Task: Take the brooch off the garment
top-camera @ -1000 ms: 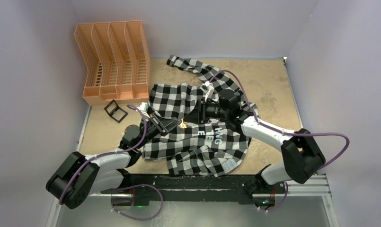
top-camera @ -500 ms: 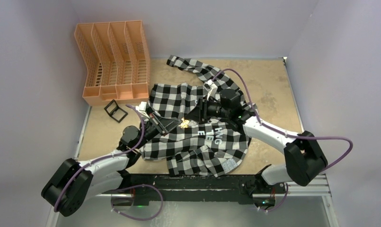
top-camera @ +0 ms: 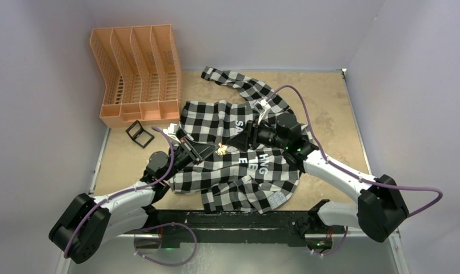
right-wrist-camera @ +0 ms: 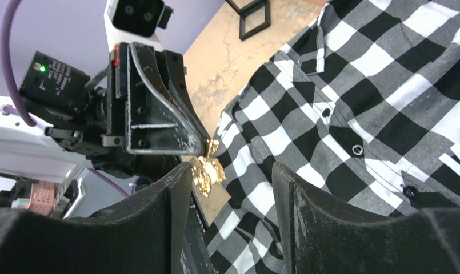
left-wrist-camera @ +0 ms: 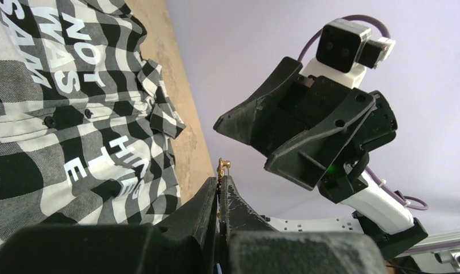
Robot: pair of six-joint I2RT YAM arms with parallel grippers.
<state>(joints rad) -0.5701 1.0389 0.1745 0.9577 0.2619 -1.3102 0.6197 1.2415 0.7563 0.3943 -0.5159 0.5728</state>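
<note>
The tiny brooch [right-wrist-camera: 207, 172] looks light, stiff and slippery. The left gripper [left-wrist-camera: 219, 185] is closed on its thin edge, with only the tips. The right gripper [right-wrist-camera: 230, 171] stands open and holds nothing.

Over at ten o'clock on the tan, mottled table [top-camera: 330, 108] stands a peach-orange file organiser [top-camera: 137, 74], four slots side by side with latticed walls, the tall ends toward the far wall. Just beside its near front edge, at about five o'clock from it, a small black square frame [top-camera: 139, 134] lies on the tabletop. Pale lilac walls [top-camera: 39, 114] close in the table.
</note>
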